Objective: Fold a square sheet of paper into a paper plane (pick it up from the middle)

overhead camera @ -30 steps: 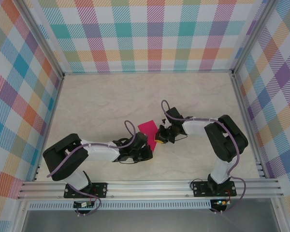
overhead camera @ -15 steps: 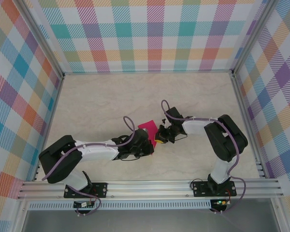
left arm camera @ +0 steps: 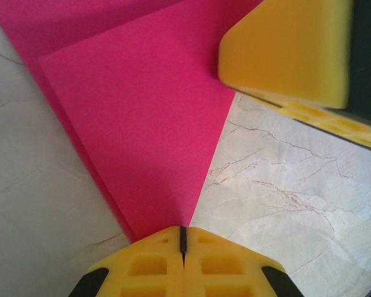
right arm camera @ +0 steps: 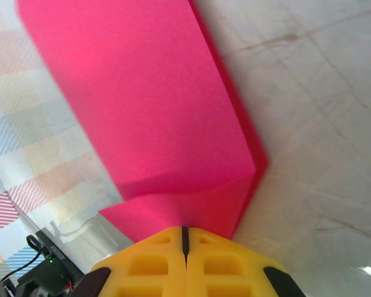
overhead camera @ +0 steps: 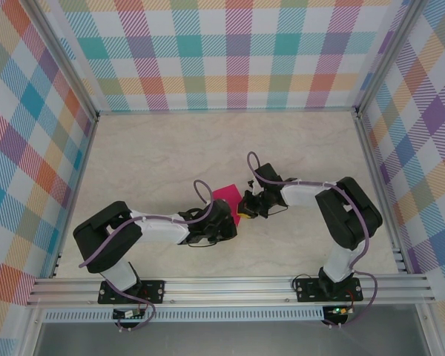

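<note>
Paper (left arm camera: 142, 111): partly folded.
Left pincer (left arm camera: 182, 238): closed on its tip.
Right pincer (right arm camera: 184, 238): closed on its folded edge.
Risk: opposing pulls may tear it or skew creases.

Magenta-pink paper (left arm camera: 142, 111); multicoloured plaid walls (overhead camera: 222, 52)

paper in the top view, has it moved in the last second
No. The paper sits just as far from the table's back edge and from the near rail as before.
</note>
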### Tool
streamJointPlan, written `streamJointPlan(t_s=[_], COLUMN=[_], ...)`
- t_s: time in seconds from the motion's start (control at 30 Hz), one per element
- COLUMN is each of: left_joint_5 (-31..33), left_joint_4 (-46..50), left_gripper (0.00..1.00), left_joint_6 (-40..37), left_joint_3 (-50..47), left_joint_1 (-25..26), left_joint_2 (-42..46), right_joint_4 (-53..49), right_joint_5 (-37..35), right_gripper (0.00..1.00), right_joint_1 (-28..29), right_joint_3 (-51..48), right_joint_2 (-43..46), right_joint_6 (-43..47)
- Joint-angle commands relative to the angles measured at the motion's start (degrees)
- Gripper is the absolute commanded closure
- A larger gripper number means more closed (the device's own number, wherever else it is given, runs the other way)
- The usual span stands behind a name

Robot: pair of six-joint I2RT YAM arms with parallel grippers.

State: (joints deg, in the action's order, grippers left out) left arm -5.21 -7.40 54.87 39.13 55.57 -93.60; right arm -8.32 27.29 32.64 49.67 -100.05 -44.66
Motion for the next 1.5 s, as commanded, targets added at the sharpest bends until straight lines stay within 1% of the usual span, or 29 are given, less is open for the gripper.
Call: streamJointPlan(t_s=[0.0, 0.2, 0.5, 0.7, 0.93, 1.37, 1.47], left_joint_5=[1.0, 1.2, 0.9, 0.7, -1.4, -2.3, -2.3], left_joint_4=[2.6, 2.9, 4.2, 6.0, 8.3, 7.8, 7.8], left_gripper=[1.00, 1.00, 1.00, 1.00, 1.00, 1.00, 1.00], left_joint_6=[0.7, 0.7, 0.4, 0.8, 1.0, 1.1, 1.1], left_joint_3=[-2.0, -2.3, -1.7, -1.5, -1.9, -4.2, -4.2], left_joint_1=[-0.5, -0.5, -0.5, -0.5, -0.2, 0.0, 0.0], left_joint_2=[-0.4, -0.2, 0.0, 0.1, -1.2, -1.6, -1.5], right_joint_4=[2.2, 2.2, 0.4, -1.6, -2.0, 1.7, 0.8], right_joint_5=[3.0, 3.4, 3.1, -0.6, -3.9, -4.5, -4.5], right_gripper=[0.99, 0.99, 0.99, 0.99, 1.00, 1.00, 0.99], right_joint_1=[0.0, 1.6, 3.6, 3.4, 0.7, -6.6, -8.4], right_joint_3=[-2.0, -4.5, -2.4, -1.0, 0.8, 2.8, 4.8], right_joint_2=[3.9, 3.4, 0.1, -2.3, -3.4, -6.5, -7.3], right_joint_6=[3.0, 3.3, 5.6, 7.4, 8.5, 9.0, 9.1])
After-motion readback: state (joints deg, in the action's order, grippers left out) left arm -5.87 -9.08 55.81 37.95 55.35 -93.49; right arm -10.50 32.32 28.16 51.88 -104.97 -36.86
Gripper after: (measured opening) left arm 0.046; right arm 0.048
